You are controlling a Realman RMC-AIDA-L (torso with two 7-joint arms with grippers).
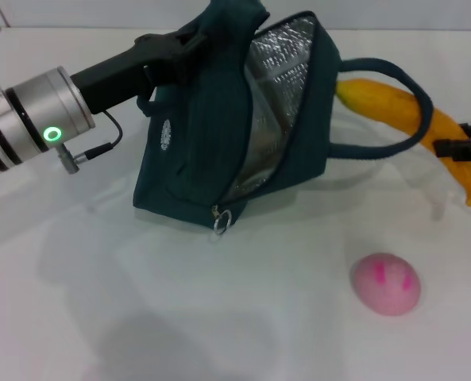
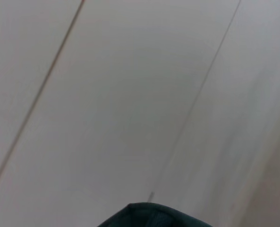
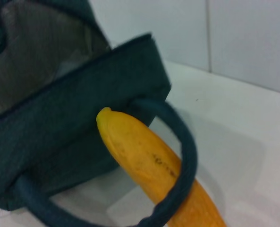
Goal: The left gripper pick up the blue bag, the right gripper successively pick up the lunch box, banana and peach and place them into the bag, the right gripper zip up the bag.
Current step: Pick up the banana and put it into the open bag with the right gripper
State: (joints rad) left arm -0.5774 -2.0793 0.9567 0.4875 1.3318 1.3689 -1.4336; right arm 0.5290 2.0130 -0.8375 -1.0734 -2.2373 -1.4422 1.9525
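Head view: the left gripper (image 1: 189, 41), a black claw on a silver arm with a green light, is clenched on the top edge of the blue bag (image 1: 211, 143) and holds it tilted, its lower corner on the white table (image 1: 140, 317). The bag's mouth gapes toward the right, showing silver foil lining (image 1: 276, 87). The zipper is undone, its ring pull (image 1: 222, 221) hanging at the lower front corner. What lies inside the bag cannot be seen from here; the lunch box is not visible anywhere on the table, so it is probably already inside. The right gripper (image 1: 456, 146) at the far right edge grasps the banana (image 1: 414, 119) near its lower half. The banana's upper tip points at the bag's side, passing behind one loop handle (image 1: 394, 119), not yet in the opening. The peach (image 1: 386, 282) sits alone on the table, well apart from the bag, untouched.

Left wrist view: mostly pale wall; only a sliver of the bag's dark fabric (image 2: 151, 216) shows at one edge.

Right wrist view: the banana (image 3: 149, 161) pokes through the loop handle (image 3: 184, 156), its tip close to the bag's outer wall (image 3: 59, 137); foil lining (image 3: 40, 56) shows beyond.

Judged progress: bag lifted, box likely packed, banana in transit. Peach and zipping remain.
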